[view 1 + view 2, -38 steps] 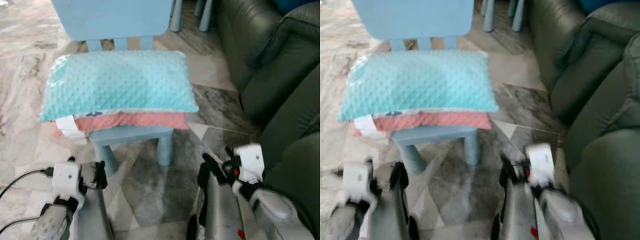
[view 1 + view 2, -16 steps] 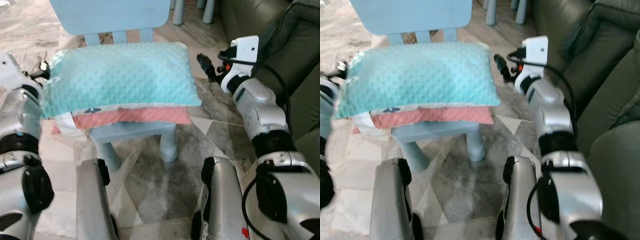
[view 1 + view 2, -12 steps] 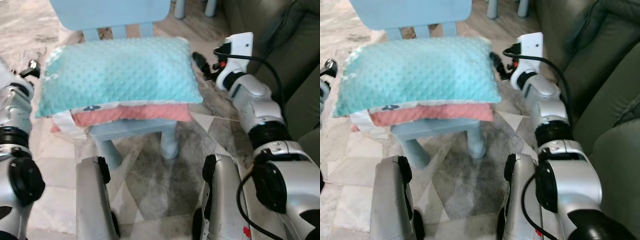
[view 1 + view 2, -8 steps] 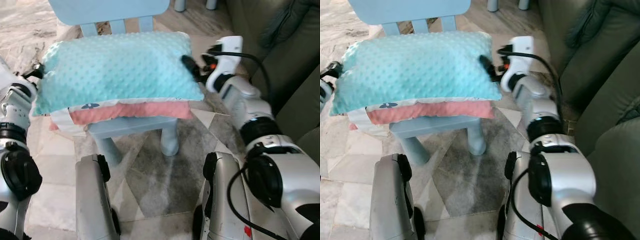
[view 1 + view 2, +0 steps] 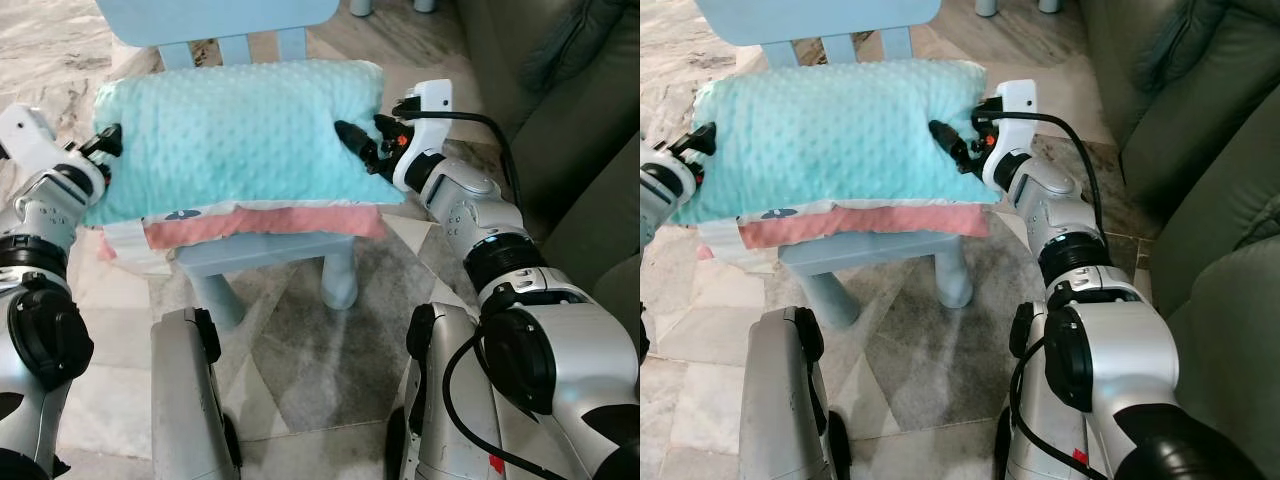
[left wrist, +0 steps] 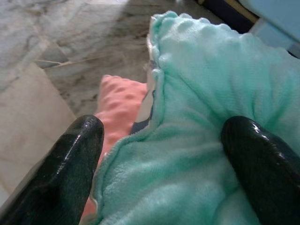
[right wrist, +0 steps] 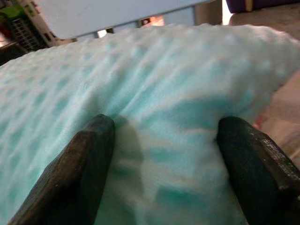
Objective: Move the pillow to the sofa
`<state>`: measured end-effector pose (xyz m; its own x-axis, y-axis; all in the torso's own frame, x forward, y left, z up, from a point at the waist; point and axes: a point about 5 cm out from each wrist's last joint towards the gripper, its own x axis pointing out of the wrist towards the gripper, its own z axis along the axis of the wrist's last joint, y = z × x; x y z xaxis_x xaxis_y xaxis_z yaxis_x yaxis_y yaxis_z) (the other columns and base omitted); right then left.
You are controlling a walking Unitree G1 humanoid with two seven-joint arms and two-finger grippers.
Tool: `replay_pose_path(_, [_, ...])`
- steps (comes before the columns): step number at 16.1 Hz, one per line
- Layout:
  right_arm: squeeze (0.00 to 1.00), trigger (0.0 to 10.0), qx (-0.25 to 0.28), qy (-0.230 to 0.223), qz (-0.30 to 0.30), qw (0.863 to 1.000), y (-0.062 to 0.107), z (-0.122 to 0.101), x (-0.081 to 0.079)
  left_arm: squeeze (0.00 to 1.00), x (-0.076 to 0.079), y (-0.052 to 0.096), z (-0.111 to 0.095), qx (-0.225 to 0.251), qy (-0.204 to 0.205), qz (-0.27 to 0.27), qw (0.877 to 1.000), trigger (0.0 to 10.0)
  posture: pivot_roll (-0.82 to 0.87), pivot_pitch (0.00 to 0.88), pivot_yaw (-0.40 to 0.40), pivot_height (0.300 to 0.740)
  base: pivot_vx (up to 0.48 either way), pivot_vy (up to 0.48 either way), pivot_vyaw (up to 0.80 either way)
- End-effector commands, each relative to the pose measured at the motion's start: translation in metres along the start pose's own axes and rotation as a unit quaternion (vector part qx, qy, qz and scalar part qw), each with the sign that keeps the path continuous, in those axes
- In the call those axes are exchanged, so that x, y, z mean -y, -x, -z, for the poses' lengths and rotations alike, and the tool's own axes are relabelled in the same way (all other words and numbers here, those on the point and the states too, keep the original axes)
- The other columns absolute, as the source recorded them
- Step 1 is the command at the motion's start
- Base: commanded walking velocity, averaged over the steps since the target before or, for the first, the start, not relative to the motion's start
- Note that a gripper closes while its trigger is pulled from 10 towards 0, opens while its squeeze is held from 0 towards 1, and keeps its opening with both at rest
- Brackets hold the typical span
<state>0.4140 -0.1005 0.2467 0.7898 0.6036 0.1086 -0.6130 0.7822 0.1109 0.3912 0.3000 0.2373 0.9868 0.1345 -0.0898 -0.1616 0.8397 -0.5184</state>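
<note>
- At the two short ends of the pillow (image 5: 235,135) I have my pincers: the left pincer (image 5: 103,142) presses into its left end, the right pincer (image 5: 358,148) into its right end, each spread wide with teal plush bulging between the fingers (image 6: 77,154).
- In the right wrist view the fingers (image 7: 79,159) straddle a fold of fabric but have not pinched it; my judgement is that both should close firmly before any lift, since soft filling slips easily.
- The pillow lies flat on the seat of a small blue chair (image 5: 265,262), resting on a pink cushion (image 5: 262,222) that I want to leave behind.
- I would lift both ends evenly, straight up, so the pink cushion is not dragged along.
- The sofa (image 5: 1200,130) stands to my right, near the chair; I expect a turn that way with the pillow kept level.
</note>
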Motion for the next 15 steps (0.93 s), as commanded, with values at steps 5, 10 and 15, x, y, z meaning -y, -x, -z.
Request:
replay_pose_path(5, [0.0, 10.0, -0.052, 0.007, -0.091, 0.994, -0.002, 0.02, -0.018, 0.0, 0.008, 0.0, 0.016, -0.053, 0.02, 0.065, 0.996, 10.0, 0.08, 0.278, 0.011, 0.37, 0.0, 0.0, 0.0])
replay_pose_path(10, [0.0, 0.0, -0.064, 0.025, -0.157, 0.985, -0.003, 0.029, -0.033, 0.0, 0.018, 0.001, 0.027, -0.083, 0.022, 0.128, 0.988, 0.0, 0.08, 0.286, 0.014, 0.37, 0.0, 0.0, 0.0])
replay_pose_path(15, [0.0, 0.0, -0.069, 0.027, -0.169, 0.983, 0.002, 0.037, -0.033, 0.0, 0.017, 0.002, 0.028, -0.088, 0.042, 0.137, 0.986, 0.0, 0.08, 0.296, 0.018, 0.37, 0.0, 0.0, 0.0])
